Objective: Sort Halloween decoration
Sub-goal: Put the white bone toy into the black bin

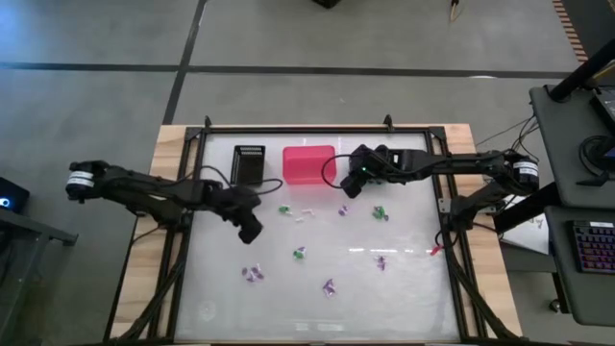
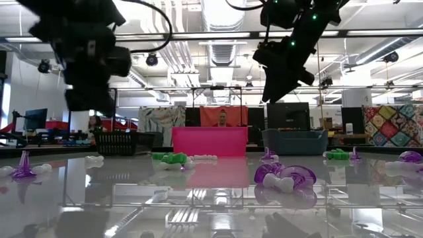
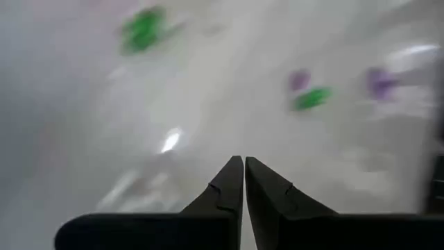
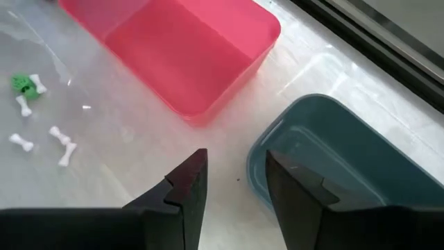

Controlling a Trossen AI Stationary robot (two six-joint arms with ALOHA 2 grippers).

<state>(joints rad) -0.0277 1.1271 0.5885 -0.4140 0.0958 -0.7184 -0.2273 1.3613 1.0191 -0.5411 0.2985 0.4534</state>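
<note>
1. Glossy white table (image 1: 404, 288): black bin (image 1: 250, 163), pink bin (image 1: 308, 164), teal bin (image 4: 347, 167) lined up at 12 o'clock as drop targets.
2. Halloween decoration (image 1: 300, 253) scattered mid-table, unsorted.
3. Left gripper (image 1: 252, 231) at 9 o'clock, jaws together, empty.
4. Right gripper (image 4: 232, 187) hovers at teal bin's rim, jaws apart, empty.

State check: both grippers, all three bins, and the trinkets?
left gripper: shut, empty, above the table.
right gripper: open, empty, at the teal bin's rim.
black bin: upright, contents unclear.
pink bin: upright, empty.
teal bin: upright, shown part empty.
trinkets: scattered on the table, unsorted.
</note>
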